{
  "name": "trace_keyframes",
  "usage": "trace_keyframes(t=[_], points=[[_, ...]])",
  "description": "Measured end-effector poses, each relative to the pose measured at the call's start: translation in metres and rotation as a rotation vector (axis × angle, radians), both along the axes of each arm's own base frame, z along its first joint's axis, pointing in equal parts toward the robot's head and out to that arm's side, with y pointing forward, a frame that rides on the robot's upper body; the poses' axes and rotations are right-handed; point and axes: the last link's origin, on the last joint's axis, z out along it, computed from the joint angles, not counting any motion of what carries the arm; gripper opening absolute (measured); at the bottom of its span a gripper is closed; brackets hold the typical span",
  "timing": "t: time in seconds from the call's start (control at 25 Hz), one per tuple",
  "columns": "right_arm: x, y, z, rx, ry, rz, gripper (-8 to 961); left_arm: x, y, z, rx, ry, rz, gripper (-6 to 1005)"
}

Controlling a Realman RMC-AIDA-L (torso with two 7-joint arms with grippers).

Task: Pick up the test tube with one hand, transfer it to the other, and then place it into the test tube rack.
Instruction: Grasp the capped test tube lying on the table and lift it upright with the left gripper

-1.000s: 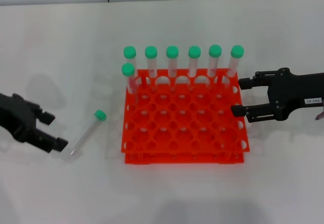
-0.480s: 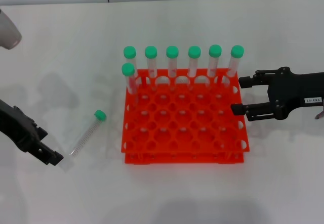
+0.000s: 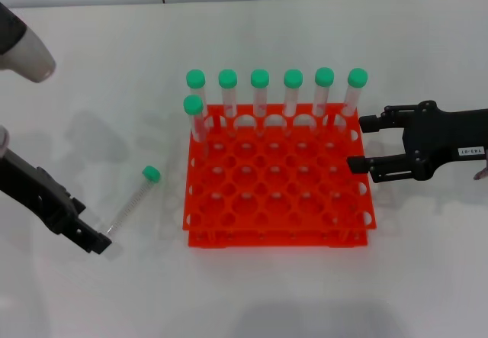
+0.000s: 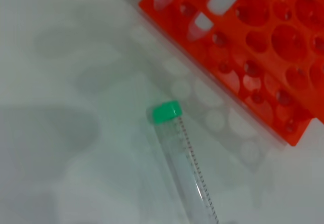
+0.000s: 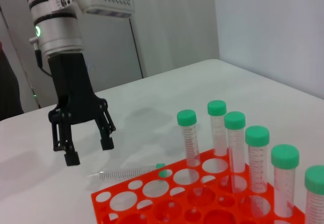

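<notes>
Above test tube [image 3: 131, 203] | left gripper [image 5: 85, 146] spread, empty (right gripper [image 3: 364, 144] spread, beside rack [image 3: 277, 178])

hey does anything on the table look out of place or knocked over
Yes: one test tube lies flat on the table, left of the test tube rack, while seven others stand upright in it. The open left gripper hovers above it.
</notes>
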Motion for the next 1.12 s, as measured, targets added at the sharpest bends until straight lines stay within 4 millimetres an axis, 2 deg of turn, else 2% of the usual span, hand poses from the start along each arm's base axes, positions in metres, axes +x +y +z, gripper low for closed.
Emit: trace_keyframes(t=[0.44,1.12], points=[[0.0008,-0.0004,-0.0014,-0.002,-0.001,-0.003,754,-0.0068,0.0009,-0.0068,-0.001,0.044,0.014,877],[0.0018,-0.001,-0.0025,-0.006,-0.002,-0.007,754,-0.0065,0.0022,-0.0099,0.004,0.047,0.001,876]])
